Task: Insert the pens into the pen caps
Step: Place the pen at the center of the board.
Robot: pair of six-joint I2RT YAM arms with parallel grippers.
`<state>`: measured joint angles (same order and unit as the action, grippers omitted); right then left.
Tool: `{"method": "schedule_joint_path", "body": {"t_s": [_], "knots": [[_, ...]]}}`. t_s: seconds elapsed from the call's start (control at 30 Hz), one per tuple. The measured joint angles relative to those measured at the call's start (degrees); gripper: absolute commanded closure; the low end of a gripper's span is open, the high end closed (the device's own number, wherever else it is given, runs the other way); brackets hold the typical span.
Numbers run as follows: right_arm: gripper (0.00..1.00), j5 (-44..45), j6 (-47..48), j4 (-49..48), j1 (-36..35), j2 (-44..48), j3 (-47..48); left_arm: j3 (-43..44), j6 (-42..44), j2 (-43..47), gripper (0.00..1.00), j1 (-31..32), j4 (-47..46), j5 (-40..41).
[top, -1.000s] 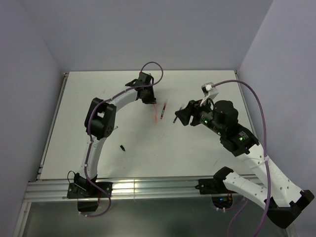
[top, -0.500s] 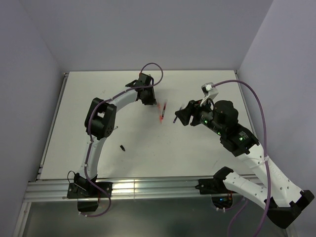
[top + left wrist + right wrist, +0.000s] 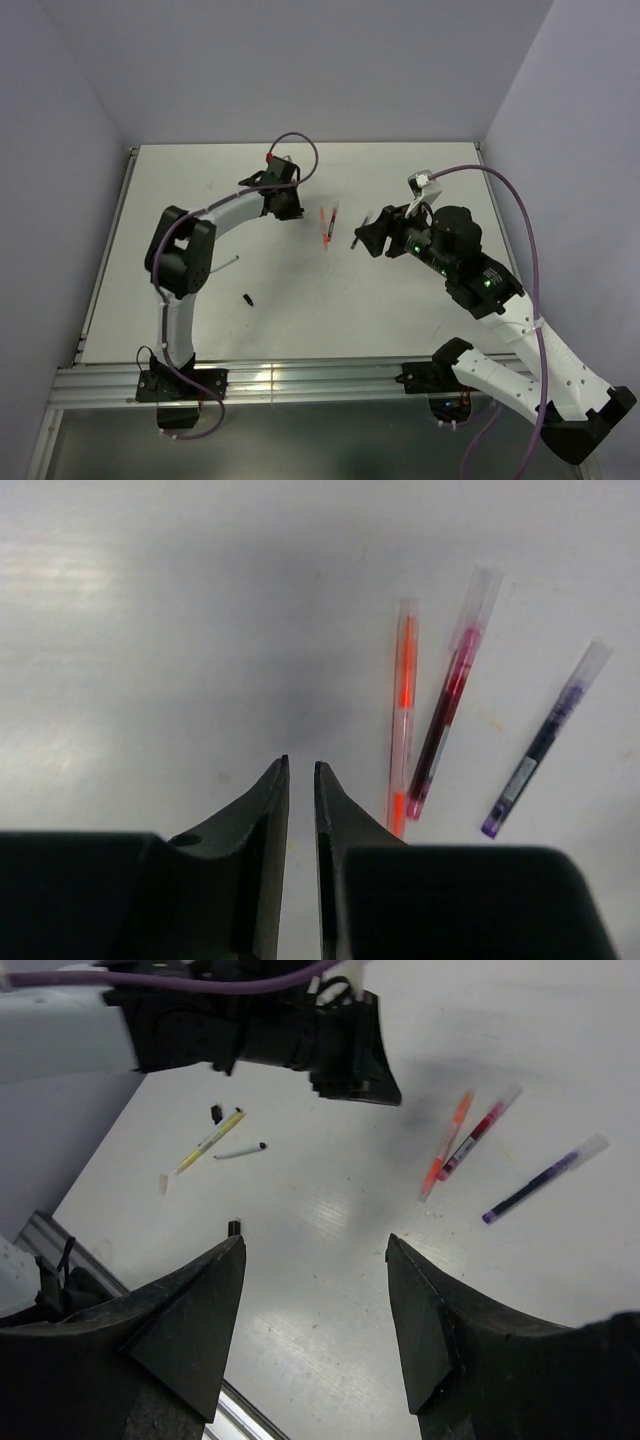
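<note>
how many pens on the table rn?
5. The orange pen, red pen and purple pen lie close together near the middle of the table. The yellow pen and white pen lie together by the left arm. Others may be hidden.

A pair of pens [image 3: 326, 226] lies side by side, almost touching, on the middle of the surface [image 3: 420, 310], between the left claw [image 3: 287, 208] and the right claw [image 3: 366, 236]. A third pen [image 3: 356, 239] lies just right of the pair. Two more pens [image 3: 208, 1141] lie close together to the left, with a cap [image 3: 216, 1113] beside them.
</note>
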<state>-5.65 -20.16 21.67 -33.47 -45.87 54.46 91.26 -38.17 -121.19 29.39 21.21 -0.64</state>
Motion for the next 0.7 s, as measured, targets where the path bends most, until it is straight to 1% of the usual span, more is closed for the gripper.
{"method": "schedule_joint_path", "body": {"t_s": [0.07, 0.13, 0.17, 0.2, 0.23, 0.27, 0.37, 0.4, 0.47, 0.6, 0.7], "knots": [[0.34, 0.0, -0.2, -0.1, 0.0, 0.0, -0.5, -6.5, -1.9, 6.8, 0.81, 0.0, -1.2, 2.8], [0.34, 0.0, -0.3, 0.0, 0.0, 0.0, -0.7, -10.7, -3.9, 12.3, 0.84, 0.0, -2.2, 5.9], [0.34, 0.0, -0.4, 0.0, 0.0, 0.0, -0.7, -12.8, -5.5, 15.0, 0.84, 0.0, -2.7, 7.6], [0.34, 0.0, -0.5, 0.0, 0.0, 0.0, -0.7, -14.8, -6.9, 17.4, 0.82, 0.0, -3.1, 9.2], [0.34, -0.1, -0.5, -0.1, 0.0, 0.0, -0.8, -18.2, -9.0, 20.4, 0.78, 0.0, -4.9, 11.6], [0.34, -0.3, -0.6, -0.2, 0.0, 0.0, -0.8, -21.4, -11.3, 23.5, 0.76, 0.0, -5.2, 13.4], [0.34, -0.9, -1.0, -0.3, 0.0, 0.0, -1.1, -30.0, -19.3, 31.1, 0.69, -0.3, -4.0, 19.0], [0.34, -1.1, -1.0, -0.3, 0.0, 0.0, -1.2, -31.7, -22.3, 32.7, 0.68, -0.4, -3.0, 20.9], [0.34, -1.4, -1.1, -0.3, 0.0, 0.0, -1.3, -34.2, -28.5, 35.0, 0.61, -0.8, -0.8, 24.1], [0.34, -1.8, -1.2, -0.7, 0.0, 0.0, -1.3, -35.9, -39.6, 36.6, 0.53, -1.5, 4.4, 29.9], [0.34, -2.3, -1.3, -0.9, 0.0, 0.0, -1.3, -35.8, -46.3, 36.7, 0.52, -2.0, 8.0, 33.1]]}}
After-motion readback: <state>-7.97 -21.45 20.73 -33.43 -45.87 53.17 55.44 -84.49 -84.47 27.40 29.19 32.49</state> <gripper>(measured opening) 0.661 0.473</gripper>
